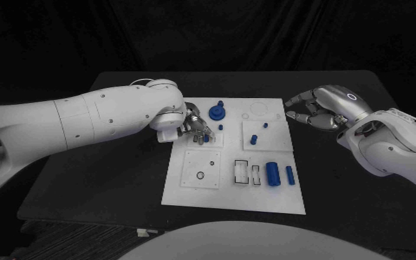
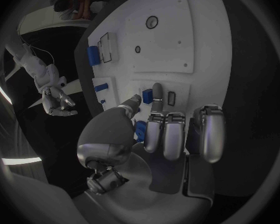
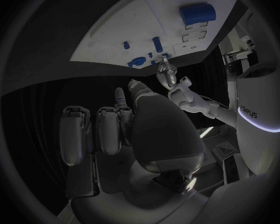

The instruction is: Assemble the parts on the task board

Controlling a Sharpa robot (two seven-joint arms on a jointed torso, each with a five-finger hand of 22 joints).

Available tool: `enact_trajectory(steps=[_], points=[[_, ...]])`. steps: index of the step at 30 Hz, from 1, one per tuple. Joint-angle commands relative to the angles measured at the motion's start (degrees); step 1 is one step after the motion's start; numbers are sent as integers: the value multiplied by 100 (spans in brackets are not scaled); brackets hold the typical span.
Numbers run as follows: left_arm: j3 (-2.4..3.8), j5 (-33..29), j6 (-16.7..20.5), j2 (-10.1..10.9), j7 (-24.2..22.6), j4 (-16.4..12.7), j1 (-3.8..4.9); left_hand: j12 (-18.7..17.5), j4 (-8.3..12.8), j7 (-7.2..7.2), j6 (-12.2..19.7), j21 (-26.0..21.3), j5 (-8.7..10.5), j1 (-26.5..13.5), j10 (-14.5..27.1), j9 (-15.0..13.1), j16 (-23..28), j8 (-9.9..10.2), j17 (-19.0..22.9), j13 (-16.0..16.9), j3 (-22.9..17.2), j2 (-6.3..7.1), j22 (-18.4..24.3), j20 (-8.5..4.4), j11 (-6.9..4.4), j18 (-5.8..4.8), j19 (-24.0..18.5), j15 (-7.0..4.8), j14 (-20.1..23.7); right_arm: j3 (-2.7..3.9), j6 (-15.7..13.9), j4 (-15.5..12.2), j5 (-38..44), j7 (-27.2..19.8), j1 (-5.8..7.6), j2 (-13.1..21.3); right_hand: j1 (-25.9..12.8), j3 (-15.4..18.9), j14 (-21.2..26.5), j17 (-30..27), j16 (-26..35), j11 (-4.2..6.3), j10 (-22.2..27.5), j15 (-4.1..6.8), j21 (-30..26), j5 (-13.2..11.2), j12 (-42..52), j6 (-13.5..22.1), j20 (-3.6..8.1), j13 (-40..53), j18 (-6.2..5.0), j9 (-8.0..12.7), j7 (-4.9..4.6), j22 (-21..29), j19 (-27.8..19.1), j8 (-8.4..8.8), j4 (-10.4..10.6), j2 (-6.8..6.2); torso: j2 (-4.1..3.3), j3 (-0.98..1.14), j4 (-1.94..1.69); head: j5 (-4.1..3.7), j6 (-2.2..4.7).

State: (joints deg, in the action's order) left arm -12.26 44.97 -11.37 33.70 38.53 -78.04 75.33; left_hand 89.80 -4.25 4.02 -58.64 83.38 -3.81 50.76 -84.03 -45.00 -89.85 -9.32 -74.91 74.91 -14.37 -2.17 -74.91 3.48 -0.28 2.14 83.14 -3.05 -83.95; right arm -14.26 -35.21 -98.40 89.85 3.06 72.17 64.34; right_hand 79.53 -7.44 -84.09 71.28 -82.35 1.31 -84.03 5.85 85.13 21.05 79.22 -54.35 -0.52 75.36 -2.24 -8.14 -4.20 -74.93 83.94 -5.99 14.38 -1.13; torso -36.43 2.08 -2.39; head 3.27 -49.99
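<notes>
The left hand [image 1: 192, 126] is hovering over the board's [image 1: 195, 189] left side, thumb and finger closed around a small blue block, probably lining it up with its slot. The right hand [image 1: 323, 109] is waiting off the board's far right corner, fingers loosely curled and holding nothing. Blue parts [image 1: 272, 174] are lying across the board on the table [image 1: 86, 176].

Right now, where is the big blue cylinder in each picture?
Head view: the big cylinder lies on the board's near right part, beside a slimmer blue piece.
Left wrist view: it is past the left hand.
Right wrist view: it is on the board's far end.
Shared landmark: the white board.
</notes>
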Motion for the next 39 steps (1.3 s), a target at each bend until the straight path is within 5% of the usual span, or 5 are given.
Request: enact_trajectory(steps=[1, 23, 31, 36, 39], points=[[-6, -28, -82, -17, -11, 7, -18, 20, -111, 30, 36, -41, 58, -92, -597, 33, -15, 69, -1509, 1509, 122, 18, -887, 38, 56, 36, -19, 54, -605, 3, 51, 0, 18, 115, -16, 3, 68, -30, -294, -9, 14, -39, -221, -39, -28, 19, -23, -41, -52, -131, 93, 7, 1, -1335, 345, 39, 1, -5, -1, 2, -3, -1, -1], [-3, 385, 337, 175, -164, -221, 19, 20, -377, -44, -171, -53, 64, -98, -597, -215, -15, -127, -1509, 1509, 531, 25, -915, 24, 4, 37, 3, 19, -605, 3, 86, -28, 18, 144, -16, 49, 100, -53, -292, -19, 17, -36, -216, -41, -31, 58, -30, -36, -54, -142, 92, 18, -5, -1334, 343, 53, -25, -18, -4, -3, 1, -28, -1], [-2, 526, 523, 431, -258, -442, 463, 20, -386, -110, -212, -42, 18, 87, -597, -511, -15, -345, -1509, 1509, 745, 89, -944, -32, -57, 29, 44, -38, -605, 3, 0, -36, 18, 104, -16, 65, 100, -59, -290, -29, 21, -32, -206, -43, -35, 74, -49, -17, -55, -171, 91, 28, -15, -1332, 341, 70, -25, -28, -13, 2, 7, -11, -1], [-2, 542, 277, 504, -271, -366, 726, 20, -483, -228, 79, -78, -1, 319, -597, -1884, -15, -1252, -1509, 1509, 1078, 24, -966, -130, -163, 30, 59, -136, -605, 3, -30, -26, 18, 80, -16, 59, 102, -64, -291, -26, 19, -38, -205, -42, -40, 80, -50, -10, -56, -172, 90, 32, -12, -1331, 338, 76, -26, -28, -5, 0, -6, -43, -1], [-2, 546, 207, 478, -298, -200, 800, 20, -492, -234, 128, -90, 1, 349, -597, -2004, -15, -1307, -1509, 1509, 1117, 18, -964, -137, -171, 32, 54, -141, -605, 3, -4, -12, 18, 84, -16, 41, 99, -64, -289, -34, 23, -38, -203, -43, -45, 82, -57, -8, -56, -181, 89, 34, -15, -1329, 336, 79, -23, -29, -6, -3, 2, -21, -1]])
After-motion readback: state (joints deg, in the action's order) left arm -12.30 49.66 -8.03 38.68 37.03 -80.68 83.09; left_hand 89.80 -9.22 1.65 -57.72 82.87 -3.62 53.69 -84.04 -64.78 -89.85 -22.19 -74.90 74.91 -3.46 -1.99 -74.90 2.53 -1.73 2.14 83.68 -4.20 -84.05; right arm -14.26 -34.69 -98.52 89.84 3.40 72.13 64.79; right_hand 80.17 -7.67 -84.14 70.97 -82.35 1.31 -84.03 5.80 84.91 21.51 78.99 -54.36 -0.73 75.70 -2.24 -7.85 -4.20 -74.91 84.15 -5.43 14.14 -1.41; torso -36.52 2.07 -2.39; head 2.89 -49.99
